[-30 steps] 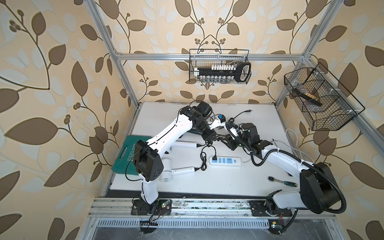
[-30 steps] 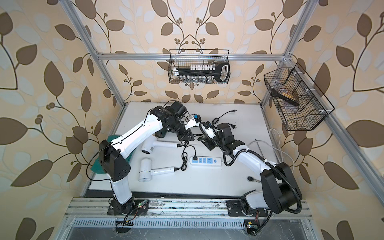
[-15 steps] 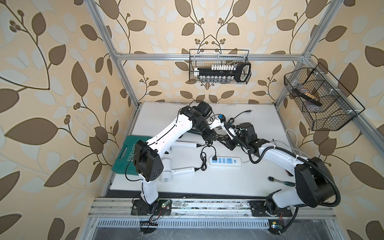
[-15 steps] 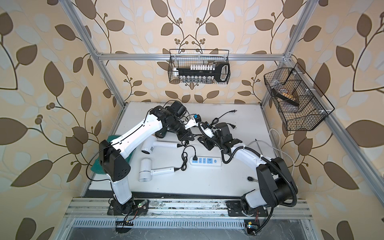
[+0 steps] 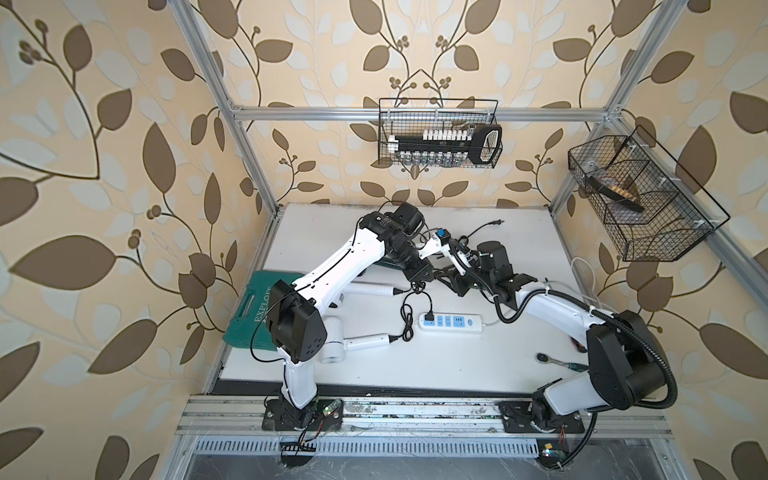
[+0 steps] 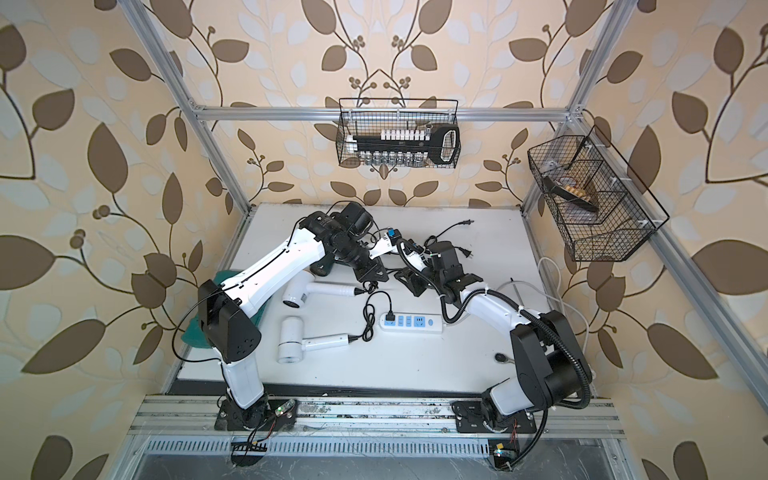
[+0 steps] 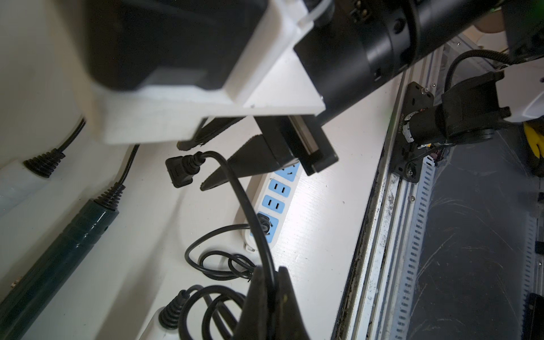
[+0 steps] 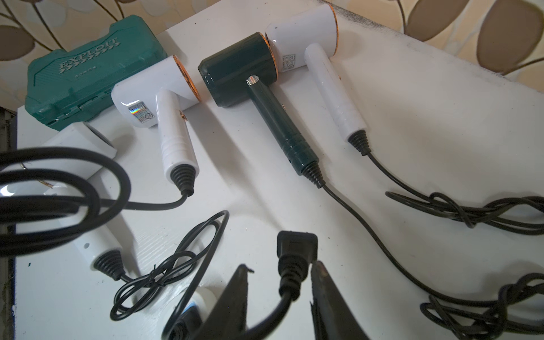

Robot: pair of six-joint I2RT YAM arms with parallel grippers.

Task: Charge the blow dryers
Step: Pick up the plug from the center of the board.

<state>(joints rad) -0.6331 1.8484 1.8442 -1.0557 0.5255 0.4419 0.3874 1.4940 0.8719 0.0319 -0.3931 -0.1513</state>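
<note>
Farthest left, beside my left arm, a green case point(image 8: 88, 64) is embossed EXPLOIT over a row of chevrons. The smaller lettering under that is too fine to read.

Next to it, on the left half of the white table point(image 5: 478, 374), the blow dryers point(image 6: 293, 291) lie side by side with their handles pointing toward the middle. Each is T-shaped, with a short drum head ringed in copper, a straight handle, a ribbed black boot and a thin black cord.
- The nearest white dryer point(image 5: 332, 349) lies closest to the front edge.
- The second white dryer point(image 8: 159, 85) carries a holographic sticker, but I cannot read its marks.
- The dark green dryer point(image 8: 235, 64) is glossy and mostly hidden under my left arm in both top views.
- The far white dryer point(image 8: 309, 35) has a small printed label, illegible.

My left gripper point(image 7: 270, 270) is pinched tight on a black cord point(image 7: 235, 188), which arches up to a two-pin plug point(image 8: 297, 247). I cannot trace which dryer it belongs to.

My right gripper point(image 8: 281, 265) has its jaws apart with that plug between them. One finger point(image 8: 326, 288) touches the plug's boot and the other is clear of it.

Toward the front, the white power strip point(image 5: 451, 322) shows blue sockets, with one plug seated in its end socket.

Further right, a ratchet point(image 5: 548, 358) lies partly behind my right arm.
</note>
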